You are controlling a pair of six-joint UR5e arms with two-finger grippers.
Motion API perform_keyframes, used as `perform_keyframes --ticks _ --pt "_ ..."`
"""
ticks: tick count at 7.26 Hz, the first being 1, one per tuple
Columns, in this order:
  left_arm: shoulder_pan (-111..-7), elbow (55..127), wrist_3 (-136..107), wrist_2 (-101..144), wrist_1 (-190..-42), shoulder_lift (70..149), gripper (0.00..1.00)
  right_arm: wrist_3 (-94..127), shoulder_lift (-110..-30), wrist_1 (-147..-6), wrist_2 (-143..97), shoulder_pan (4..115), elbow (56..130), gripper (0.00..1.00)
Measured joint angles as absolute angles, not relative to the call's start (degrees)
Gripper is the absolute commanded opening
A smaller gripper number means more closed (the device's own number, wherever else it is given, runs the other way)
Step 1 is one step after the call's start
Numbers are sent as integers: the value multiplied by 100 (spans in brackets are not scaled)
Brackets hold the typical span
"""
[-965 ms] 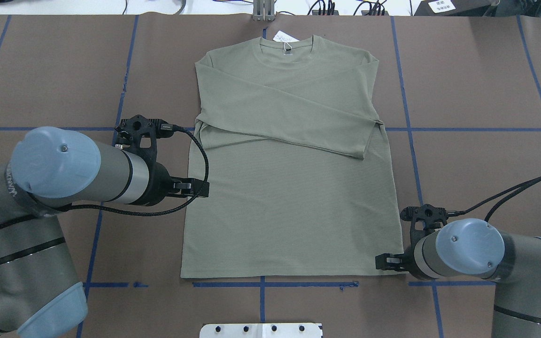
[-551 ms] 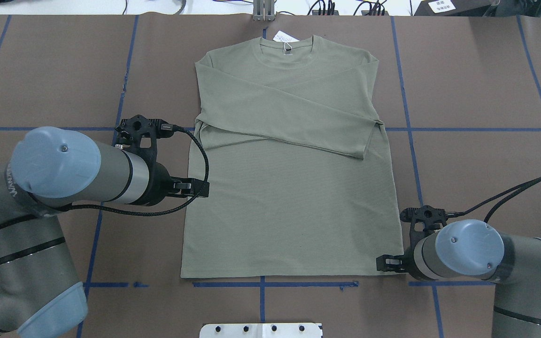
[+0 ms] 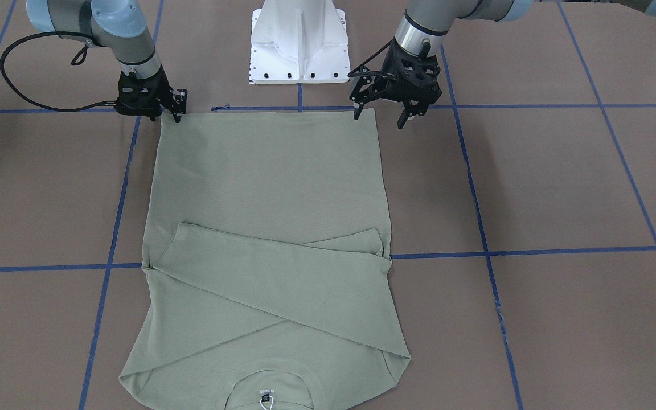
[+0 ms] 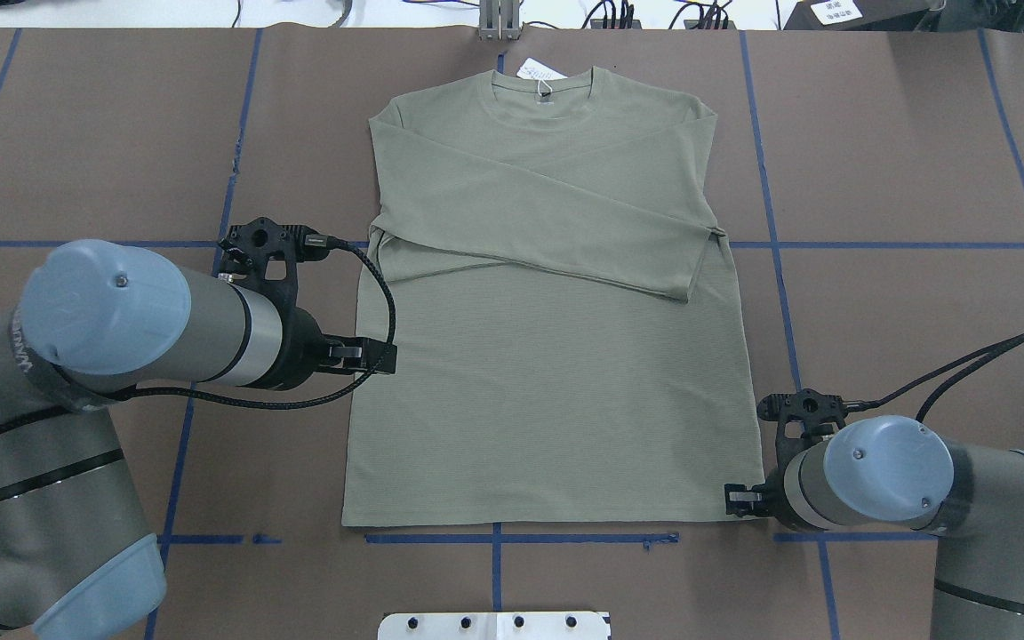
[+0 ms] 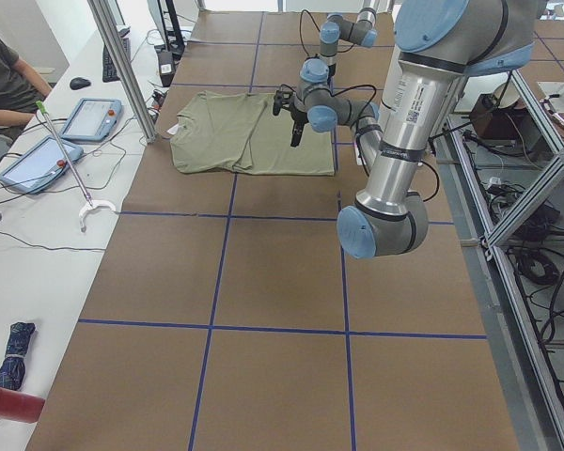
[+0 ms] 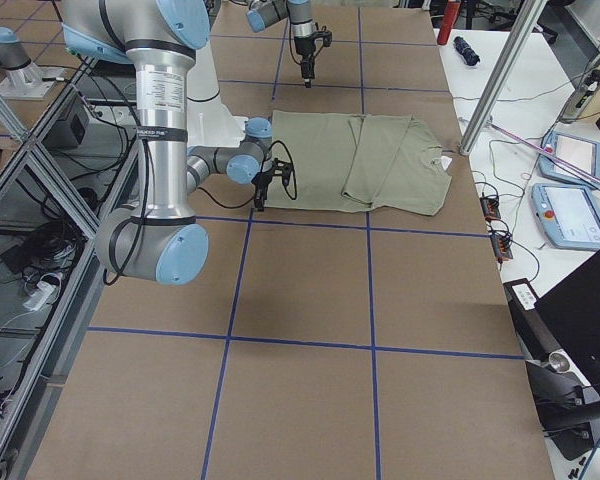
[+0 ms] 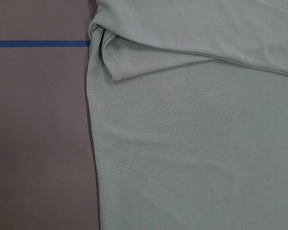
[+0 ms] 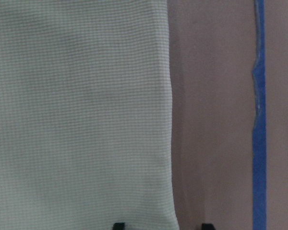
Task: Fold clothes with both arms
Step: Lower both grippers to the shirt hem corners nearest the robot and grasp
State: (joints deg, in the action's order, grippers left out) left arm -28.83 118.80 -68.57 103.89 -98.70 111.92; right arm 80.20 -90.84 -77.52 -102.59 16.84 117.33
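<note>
The right gripper [image 4: 739, 500] has edged to the flat sage-green shirt's [image 4: 548, 400] hem corner, fingers open astride its edge, empty; the left gripper [image 4: 374, 356], open and empty, stays above the side edge, so a hem grasp seems near.

Brown desk [image 4: 76, 133] w/ blue tape grid [image 4: 494, 538]. Sage long-sleeve shirt [image 4: 548, 400] lies flat on it, sleeves crossed over chest. Hem corner is right at the right gripper [image 4: 736, 500], side edge near the left gripper [image 4: 383, 357], collar on the far side from both. White hang tag [image 4: 532, 68] attached to shirt at collar. White base plate [image 4: 494, 625] sits btwn the grippers, robot-side of hem.
</note>
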Motion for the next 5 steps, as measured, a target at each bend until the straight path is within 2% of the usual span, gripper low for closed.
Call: perform_keyframes --ticks 1,3,5 --pt "-2883 11883 -6856 10389 -9870 11195 98 8007 -9084 -7752 -10262 1685 11737 18" --pt "-2883 11882 -6848 10389 -9870 11192 98 7999 -9072 -7751 -10291 1687 11744 0" --pt "-2880 11870 -6839 10389 -9876 11189 98 8023 -9045 -7748 -10388 1691 11766 0"
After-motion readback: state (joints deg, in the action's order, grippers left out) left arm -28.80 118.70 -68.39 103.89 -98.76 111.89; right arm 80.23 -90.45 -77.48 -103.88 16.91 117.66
